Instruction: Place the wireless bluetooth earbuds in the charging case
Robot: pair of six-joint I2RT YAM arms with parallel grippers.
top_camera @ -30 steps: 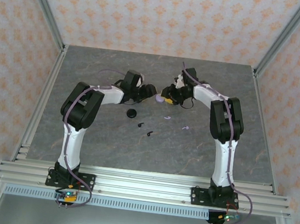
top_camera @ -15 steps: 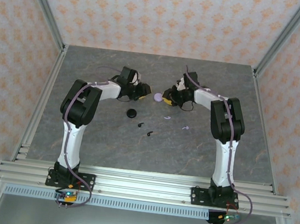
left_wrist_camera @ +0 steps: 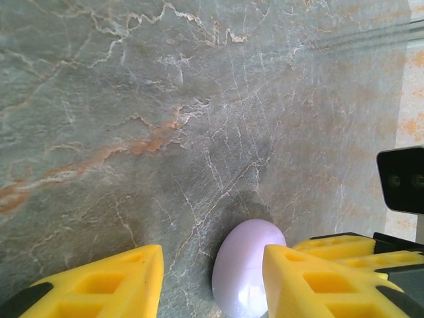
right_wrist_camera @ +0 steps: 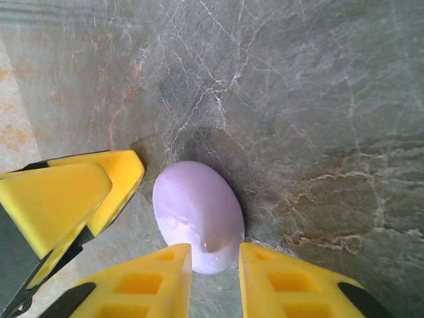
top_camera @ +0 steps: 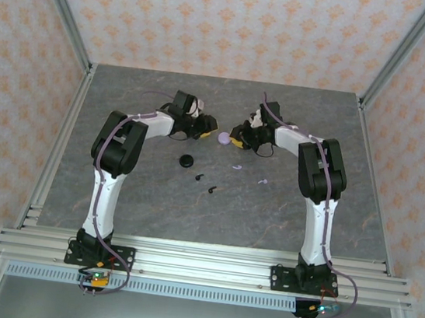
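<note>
**Two tools crowd one closed case while the earbuds lie loose**

The left tool (left_wrist_camera: 212,262) stands to one side of the lavender case (right_wrist_camera: 197,212). One finger is just beside the shell and the other is well apart from it. Closing from here would probably shove the smooth, rounded case sideways instead of clamping it.

The right tool (right_wrist_camera: 213,255) faces it from the other side, and the yellow fingers of the two stand near each other. If either advances, they could knock together or squirt the case out across the surface (top_camera: 283,215). The lid looks shut, so nothing can go in yet.

In the top view, the black case (top_camera: 187,160), the black earbuds (top_camera: 199,177) and the lavender earbuds (top_camera: 236,166) lie loose on the surface, nearer the arm bases. They are tiny, and a skidding case or a sweeping arm could scatter them.

The left tool stands moderately wide and holds nothing. I cannot tell whether its nearer finger touches the case or only sits beside it. The right tool is narrow, with the near end of the case at the mouth of its gap. I cannot tell whether it pinches that end or only rests against it.
</note>
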